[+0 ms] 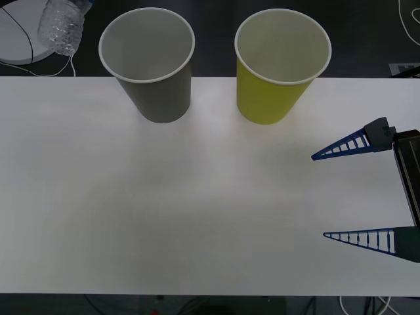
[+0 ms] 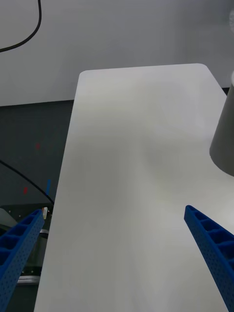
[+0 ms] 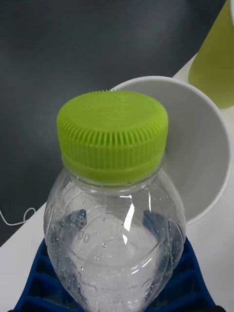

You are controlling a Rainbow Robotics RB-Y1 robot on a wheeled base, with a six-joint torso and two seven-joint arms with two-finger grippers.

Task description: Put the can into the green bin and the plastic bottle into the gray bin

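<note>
- Right tool (image 1: 318, 195) near the tabletop's (image 1: 197, 210) right edge, high over the surface, fingers spread wide with nothing between them. Blue ribbed fingers (image 2: 209, 243) frame bare white tabletop (image 2: 136, 170) in the right wrist view.
- Left tool (image 3: 117, 287) clenched around the bottle's (image 3: 114, 234) lower body; blue ribbed fingers (image 3: 192, 282) wrap it on both sides. Bottle clear, droplets on the inside wall, lime-green cap (image 3: 112, 134) screwed on.
- In the front view the bottle (image 1: 61, 26) is held up in the air at the far left, beyond the tabletop's back edge, to the left of the gray bin (image 1: 154, 85) and apart from it.
- Gray bin upright on the far part of the tabletop, left of centre. White rim, pale inside, nothing seen in it. Its mouth (image 3: 195, 161) shows just behind the cap in the left wrist view.
- Green bin (image 1: 272, 92) upright beside it to the right, a gap between the two. White inside, nothing seen in it. Its wall (image 3: 217, 63) shows past the gray bin's rim.
- White round object (image 1: 16, 33) with a cable beyond the tabletop, far left, on a dark floor.
</note>
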